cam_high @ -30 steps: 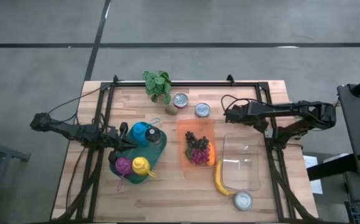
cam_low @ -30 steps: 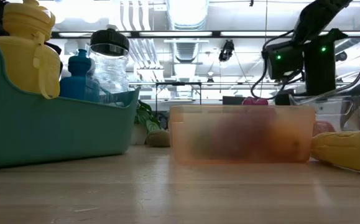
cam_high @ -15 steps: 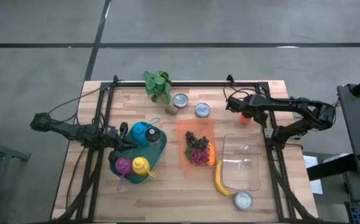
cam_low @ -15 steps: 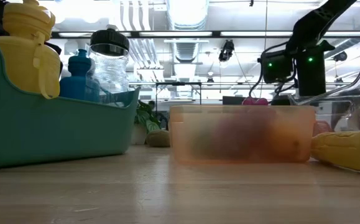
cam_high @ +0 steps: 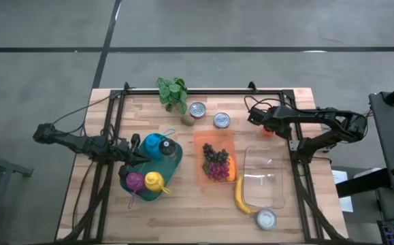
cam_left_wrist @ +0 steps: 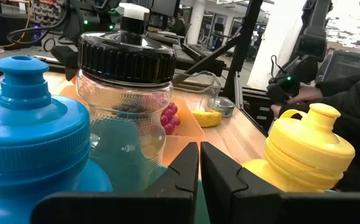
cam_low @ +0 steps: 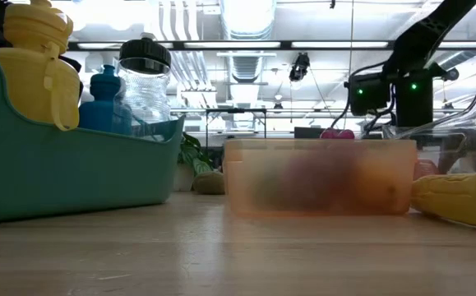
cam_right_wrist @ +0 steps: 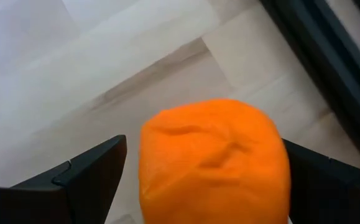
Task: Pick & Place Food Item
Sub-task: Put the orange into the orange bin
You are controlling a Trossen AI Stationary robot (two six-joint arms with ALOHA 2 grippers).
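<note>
An orange fruit (cam_right_wrist: 214, 162) rests on the wooden table (cam_high: 183, 218) at the far right, close to the dark frame rail; in the high view the orange fruit (cam_high: 269, 131) peeks out under my right arm. My right gripper (cam_right_wrist: 204, 142) points steeply down over it, open, one finger on each side of the fruit. At the left, my left gripper (cam_left_wrist: 199, 167) waits shut and level beside the bottles in the teal bin (cam_high: 173, 170).
An orange tray (cam_high: 214, 160) with grapes sits mid-table. A clear container (cam_high: 265, 178) and a banana (cam_high: 241, 197) lie right of it. Three cans (cam_high: 197, 109), (cam_high: 222, 120), (cam_high: 266, 218) and a small plant (cam_high: 173, 92) stand around them. Frame rails (cam_high: 295, 156) run near both arms.
My right gripper has shifted a little toward the table's far edge and sunk over the orange fruit, its wrist rolling. Its fingers have stayed open, and the fruit has not moved.
</note>
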